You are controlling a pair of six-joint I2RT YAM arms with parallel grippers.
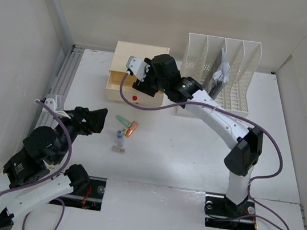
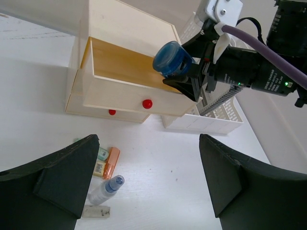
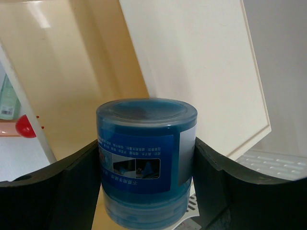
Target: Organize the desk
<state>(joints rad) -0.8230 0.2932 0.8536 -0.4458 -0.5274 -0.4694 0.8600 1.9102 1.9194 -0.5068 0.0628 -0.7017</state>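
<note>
Two arms work the desk [image 1: 181, 160], the white tabletop under everything you see. Your landmark is the one cream drawer box [image 1: 129, 53] at the desk's far side.

Nearest you, well in front of the box and off to its left, is the left gripper [image 2: 148, 148]. Its fingers are spread wide with nothing between them, and it hovers above the desk.

Five loose items lie clustered in front of the box, between it and the arm bases:
- 1 flat white strip [image 1: 117, 149], farthest from the box.
- 1 small spray bottle [image 2: 106, 189] on its side, just beyond the strip.
- 1 orange marker [image 1: 132, 128], next toward the box.
- 1 green item [image 1: 122, 119], just beside the marker. You can't tell from these views whether the two touch.
- 1 small yellowish item with a label, also beside the marker.

The box has two drawers and two red knobs [image 2: 147, 103], one per drawer. The upper drawer [image 2: 120, 62] is pulled out with its wood floor showing. The lower drawer is pushed in.

The right gripper [image 3: 146, 184] sits over the front right corner of the open drawer. Its fingers are clamped on 1 blue canister [image 3: 144, 129], one pad on each side of it. You can't tell whether the canister touches the drawer.

One white slotted file rack [image 1: 234, 55] stands just right of the box. One greyish packet [image 1: 220, 76] stands in one of its slots. It's too small to identify.
</note>
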